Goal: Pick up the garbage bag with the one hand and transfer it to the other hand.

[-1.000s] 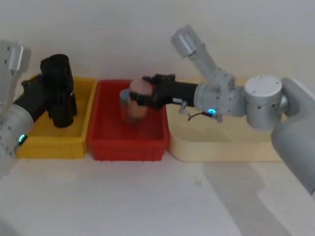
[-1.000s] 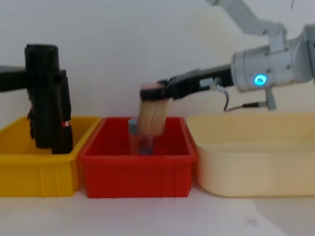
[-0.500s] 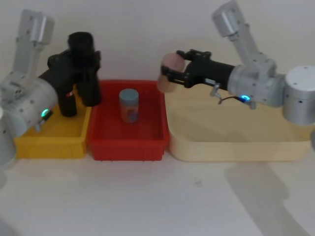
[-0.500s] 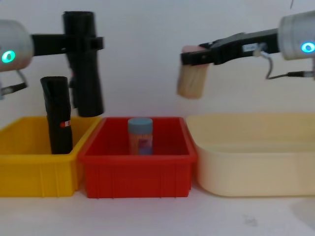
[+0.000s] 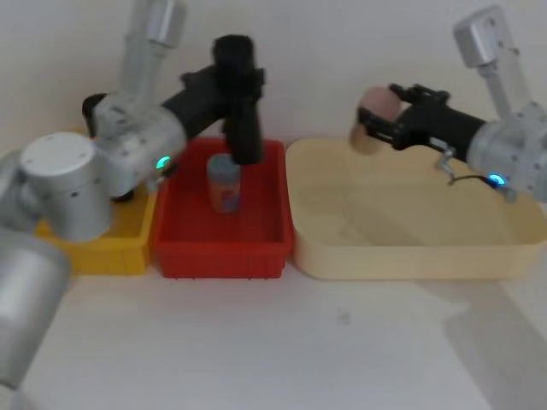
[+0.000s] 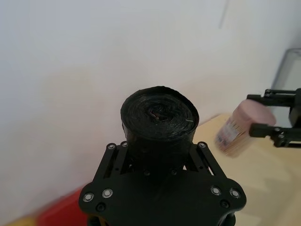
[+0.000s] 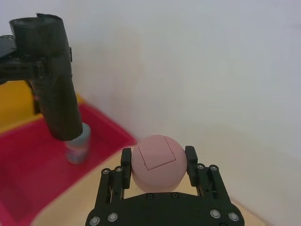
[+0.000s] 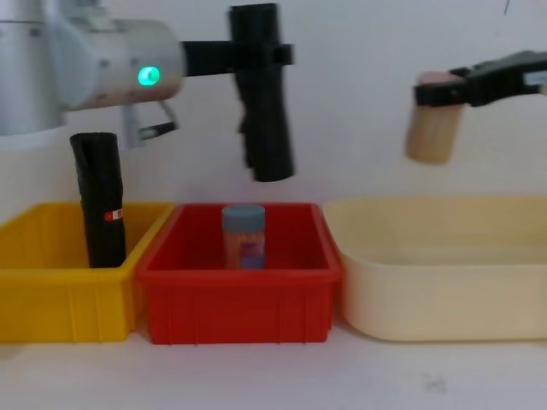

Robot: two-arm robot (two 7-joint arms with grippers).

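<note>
Pickup half looks done to me: the left claw (image 5: 232, 84), the one on the green-ringed arm, is clamped around the garbage bag (image 5: 242, 120) near its top end, and the roll hangs close to upright in the upper middle of the head view. Its lower end is in the air above the red bin (image 5: 214, 260), clear of the blue-lidded can (image 5: 225, 184) standing in there. The other black roll (image 8: 101, 196) stands in the yellow bin (image 8: 60, 303) at the left of the chest view, nothing touching it. The catch is the right claw (image 5: 382, 118), on the blue-ringed arm at the upper right of the head view: it isn't free, it's closed on a pink-topped jar (image 8: 432, 128) held above the cream tub (image 5: 402, 260), well apart from the bag. So I'd call this the carry-across step, with the handover itself not yet begun. As I read it, the next move calls for the right claw to get rid of that jar first (the tub right under it seems the obvious spot) and open up wide. Then the two arms need to meet somewhere above the bins, with the right claw taking the bare lower stretch of the roll below the left's grip, and the left letting go only once the right has closed. That plastic looks glossy, so I'd guess a loose pinch could let it slide
</note>
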